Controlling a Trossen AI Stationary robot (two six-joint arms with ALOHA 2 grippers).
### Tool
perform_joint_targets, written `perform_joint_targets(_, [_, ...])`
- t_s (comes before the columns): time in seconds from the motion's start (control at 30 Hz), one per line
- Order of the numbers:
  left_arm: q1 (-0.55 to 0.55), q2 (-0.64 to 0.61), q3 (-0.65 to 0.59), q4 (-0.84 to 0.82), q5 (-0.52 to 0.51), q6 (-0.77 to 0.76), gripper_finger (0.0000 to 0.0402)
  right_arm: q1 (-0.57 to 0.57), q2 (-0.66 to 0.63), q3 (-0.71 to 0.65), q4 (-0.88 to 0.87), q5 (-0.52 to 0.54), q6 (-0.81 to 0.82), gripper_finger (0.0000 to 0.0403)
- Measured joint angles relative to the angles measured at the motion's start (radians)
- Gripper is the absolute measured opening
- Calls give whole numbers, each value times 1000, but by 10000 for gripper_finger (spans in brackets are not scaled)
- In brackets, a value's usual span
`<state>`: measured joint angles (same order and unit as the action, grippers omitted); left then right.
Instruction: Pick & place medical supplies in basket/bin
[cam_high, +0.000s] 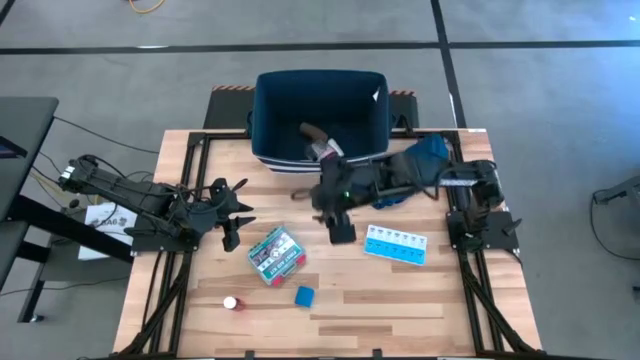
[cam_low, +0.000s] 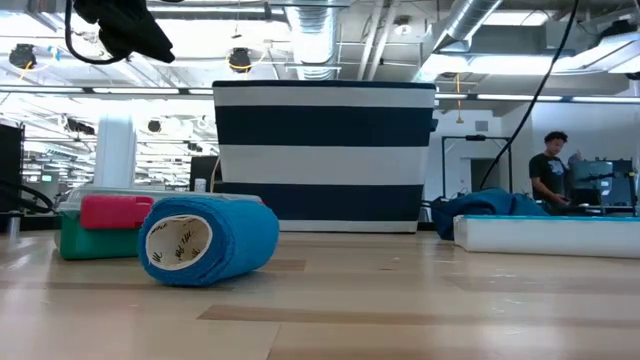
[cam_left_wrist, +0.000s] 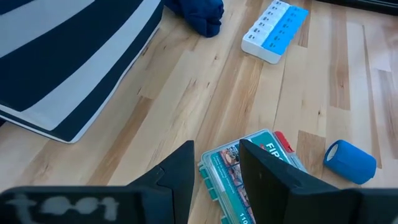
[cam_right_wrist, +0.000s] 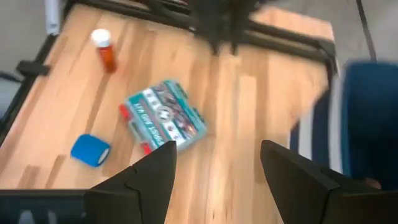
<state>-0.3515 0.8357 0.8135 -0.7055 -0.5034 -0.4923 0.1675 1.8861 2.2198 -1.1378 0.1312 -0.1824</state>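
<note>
Your right gripper (cam_high: 340, 232) hangs open with nothing in it, mid-frame just below the navy bin (cam_high: 320, 115). Your left gripper (cam_high: 232, 212) waits half open at the left, holding nothing. The green box (cam_high: 275, 254), blue roll (cam_high: 304, 295) and pill organizer (cam_high: 395, 244) lie on the table.

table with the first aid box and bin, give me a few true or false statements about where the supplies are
1. The first aid box lies on the table, outside the navy bin. True.
2. The light blue pill organizer is inside the bin. False: it lies on the table near the right arm's base.
3. The blue roll sits on top of the first aid box. False: it lies apart from it on the wood.
4. The right gripper is open and empty. True.
5. The small red-and-white bottle is on the table. True.
</note>
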Motion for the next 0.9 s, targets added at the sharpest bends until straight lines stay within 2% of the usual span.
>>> perform_joint_targets(0.23, [0,0,0,0,0,-6,114,96,1,-133,160,-4,-194,226])
perform_joint_targets(0.43, [0,0,0,0,10,-13,114,164,0,-266,314,-55,-439,226])
perform_joint_targets(0.8, [0,0,0,-3,10,-11,114,250,0,-523,658,-60,-454,226])
perform_joint_targets(0.9, [0,0,0,-3,10,-5,114,259,0,-571,739,-85,-408,226])
